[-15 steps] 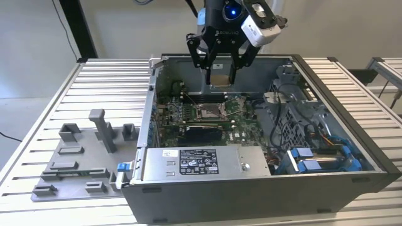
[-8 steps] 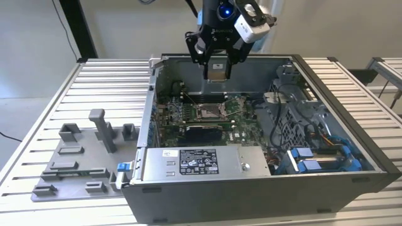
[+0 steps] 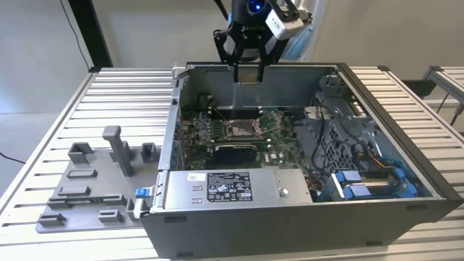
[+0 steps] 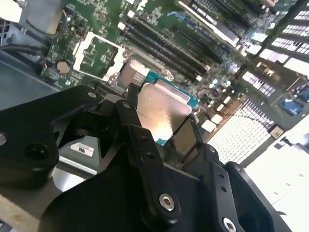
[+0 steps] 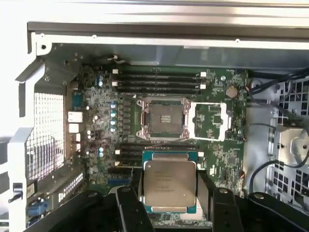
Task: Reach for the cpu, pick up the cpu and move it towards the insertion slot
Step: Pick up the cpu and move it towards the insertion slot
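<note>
Black gripper (image 5: 169, 203): nearest the lens in both wrist views, its dark linkages and screws across the foreground; in the exterior view it hangs above the rear of the open case (image 3: 248, 73).
Jaws: clamped on the cpu, one finger (image 5: 129, 205) on each of two opposite edges of the chip.
Cpu (image 5: 170, 184): held in the air between the fingers, pale silver face toward the first wrist camera, green edge showing around it; in the second wrist view its shiny face (image 4: 161, 108) catches a bright glare; in the exterior view it is a small pale square (image 3: 249, 75) under the gripper, well above the board.
Insertion slot (image 5: 162, 118): square socket with a silver frame and dark centre on the green motherboard, its load plate folded open beside it; in the exterior view (image 3: 240, 128) it lies below the gripper, apart from the cpu.
Memory slots (image 5: 157, 81): long dark rows on both sides of the socket.
Computer case (image 3: 305, 217): grey, lying open on the table, power supply along its near edge, blue-clipped drive bays toward the exterior view's right.
Table (image 3: 130, 87): ribbed aluminium profile.
Grey fixture (image 3: 94, 179): plastic blocks and posts on the table, at the exterior view's left of the case.
</note>
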You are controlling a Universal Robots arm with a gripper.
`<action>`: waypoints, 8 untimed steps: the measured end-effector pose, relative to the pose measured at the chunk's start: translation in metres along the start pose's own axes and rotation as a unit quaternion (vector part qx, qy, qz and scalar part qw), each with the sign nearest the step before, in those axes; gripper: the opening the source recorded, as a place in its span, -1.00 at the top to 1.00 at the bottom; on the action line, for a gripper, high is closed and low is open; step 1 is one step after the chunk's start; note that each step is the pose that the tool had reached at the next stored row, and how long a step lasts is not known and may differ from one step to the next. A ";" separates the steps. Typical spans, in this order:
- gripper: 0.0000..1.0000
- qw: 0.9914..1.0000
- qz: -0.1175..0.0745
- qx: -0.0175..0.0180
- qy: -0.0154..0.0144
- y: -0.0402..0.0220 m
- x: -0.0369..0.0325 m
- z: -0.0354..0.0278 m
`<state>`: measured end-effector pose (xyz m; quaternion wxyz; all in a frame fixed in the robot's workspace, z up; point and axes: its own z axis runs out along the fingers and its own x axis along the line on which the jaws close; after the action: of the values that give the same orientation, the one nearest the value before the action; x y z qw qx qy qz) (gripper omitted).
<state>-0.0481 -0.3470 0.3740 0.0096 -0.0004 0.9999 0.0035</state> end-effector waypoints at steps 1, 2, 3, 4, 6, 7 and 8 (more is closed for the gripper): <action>1.00 1.000 0.000 0.000 -0.001 0.0039 0.0000 0.0000; 1.00 1.000 0.000 0.000 -0.002 0.0077 0.0000 0.0000; 1.00 1.000 0.000 0.000 -0.003 0.0113 0.0000 0.0001; 1.00 1.000 0.000 0.000 -0.004 0.0143 0.0000 0.0001; 1.00 1.000 0.000 0.000 -0.006 0.0233 0.0002 0.0001; 1.00 1.000 0.000 0.000 -0.007 0.0261 0.0002 0.0002; 1.00 1.000 0.000 0.000 -0.008 0.0280 0.0002 0.0002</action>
<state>-0.0483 -0.3190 0.3740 0.0176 -0.0006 0.9998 0.0036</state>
